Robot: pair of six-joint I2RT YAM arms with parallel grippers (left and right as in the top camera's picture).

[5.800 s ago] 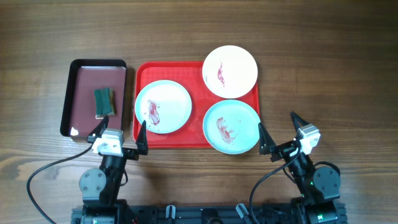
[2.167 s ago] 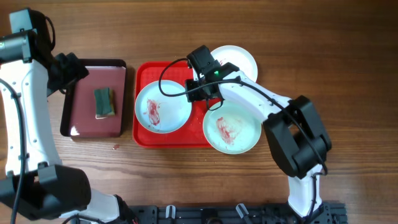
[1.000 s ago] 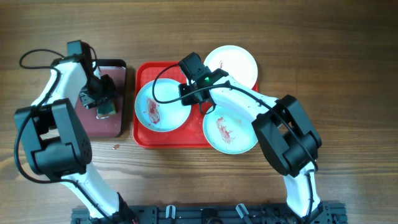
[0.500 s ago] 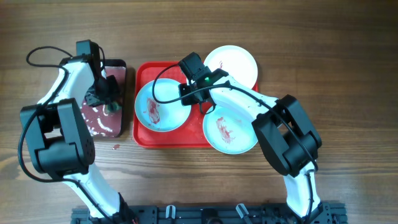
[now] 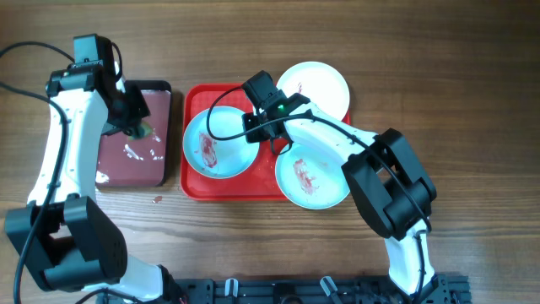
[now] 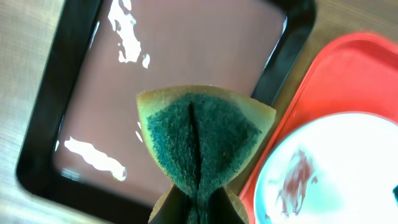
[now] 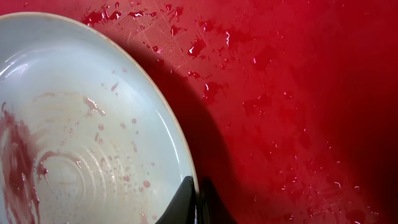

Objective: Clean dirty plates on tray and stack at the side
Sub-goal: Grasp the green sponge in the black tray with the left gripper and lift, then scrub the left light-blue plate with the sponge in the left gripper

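Green sponge (image 6: 199,146): pinched in my left jaws, folded along its middle, scrub side to the wrist camera, held above the maroon tray (image 6: 186,56).
Left gripper (image 6: 195,208): clenched on the sponge's lower edge.
Right gripper (image 7: 194,200): clamped on the rim of a blue plate (image 7: 81,124), with sauce smears left of the jaws.
Red tray (image 7: 298,93): wet, under and right of my right jaws.
Other plates: second blue plate (image 5: 314,173) and white plate (image 5: 314,91), behind my right jaws on either side of the arm, each overhanging the red tray's rim.
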